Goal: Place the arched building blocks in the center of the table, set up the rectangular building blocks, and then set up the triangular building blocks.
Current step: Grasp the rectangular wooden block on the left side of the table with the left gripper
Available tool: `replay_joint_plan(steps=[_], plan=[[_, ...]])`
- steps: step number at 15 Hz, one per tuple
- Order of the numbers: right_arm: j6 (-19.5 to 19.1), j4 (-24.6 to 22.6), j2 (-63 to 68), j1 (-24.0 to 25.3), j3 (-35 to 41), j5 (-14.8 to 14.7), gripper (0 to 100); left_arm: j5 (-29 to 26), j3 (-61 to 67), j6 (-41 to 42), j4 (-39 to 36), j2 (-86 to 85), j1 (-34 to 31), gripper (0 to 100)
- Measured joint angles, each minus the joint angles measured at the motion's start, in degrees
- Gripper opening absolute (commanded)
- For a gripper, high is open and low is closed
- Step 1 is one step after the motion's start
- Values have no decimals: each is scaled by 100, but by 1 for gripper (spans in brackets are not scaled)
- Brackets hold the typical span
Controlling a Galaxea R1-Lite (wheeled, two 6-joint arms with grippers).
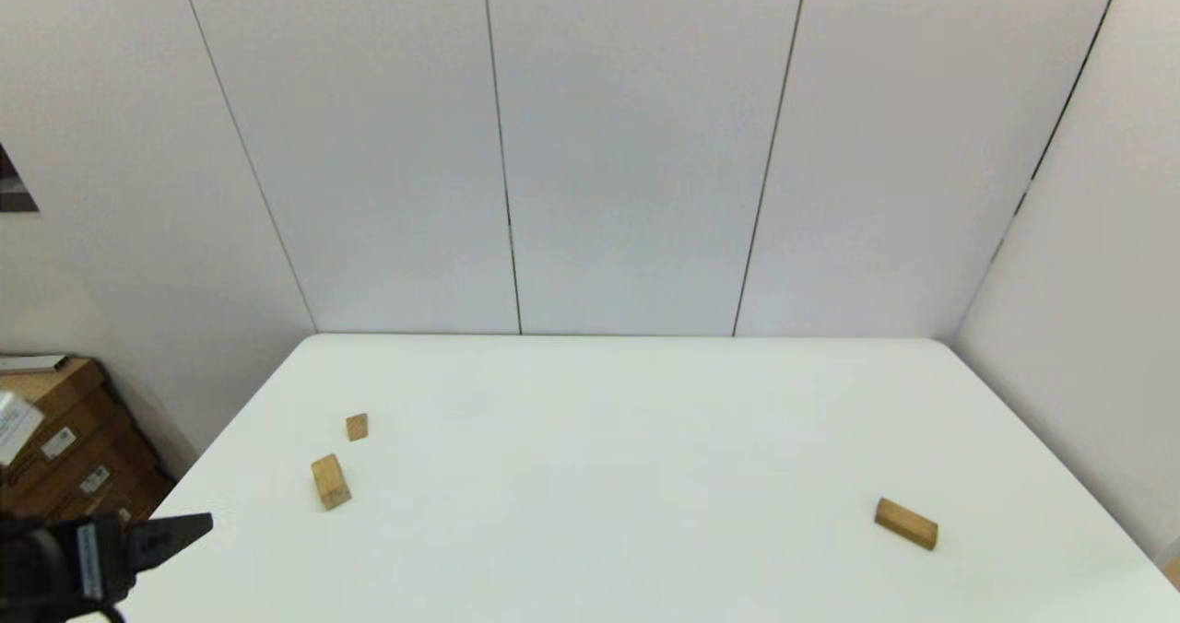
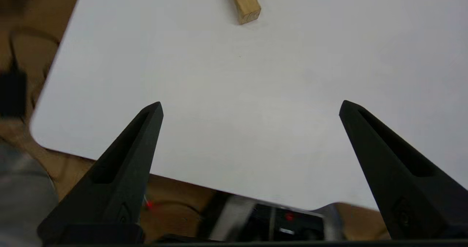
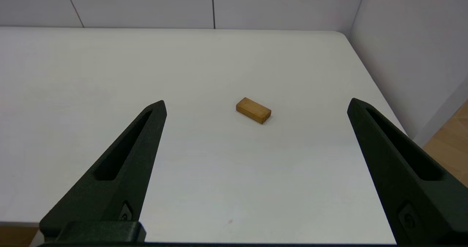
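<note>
On the white table (image 1: 599,476) the arched block (image 1: 330,481) lies at the left. The small triangular block (image 1: 357,427) sits just behind it. Far to the right, the flat rectangular block (image 1: 906,523) lies on its broad face. My left gripper (image 2: 250,106) hovers open over the table's near left corner, empty, and the arched block (image 2: 243,0) is well ahead of it. My right gripper (image 3: 256,101) is out of the head view. It is open and empty, and the rectangular block (image 3: 253,110) lies some way ahead of it.
White wall panels (image 1: 645,144) close off the table's far edge and right side. Stacked cardboard boxes (image 1: 64,448) stand on the floor beyond the left edge. The left wrist view shows the table's near edge (image 2: 182,179) with robot hardware below it.
</note>
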State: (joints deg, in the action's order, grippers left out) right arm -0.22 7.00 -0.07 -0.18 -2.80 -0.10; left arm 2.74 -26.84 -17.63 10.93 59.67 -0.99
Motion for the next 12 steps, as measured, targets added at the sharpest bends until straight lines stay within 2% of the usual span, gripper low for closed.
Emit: replay_joint_plan(steps=[5, 12], plan=[[-2, 0, 0, 0, 0, 0, 100, 213, -1073, -1442, 194, 2131, 0, 100], [-2, 0, 0, 0, 0, 0, 100, 166, -2352, -2308, 533, 4209, 239, 100]])
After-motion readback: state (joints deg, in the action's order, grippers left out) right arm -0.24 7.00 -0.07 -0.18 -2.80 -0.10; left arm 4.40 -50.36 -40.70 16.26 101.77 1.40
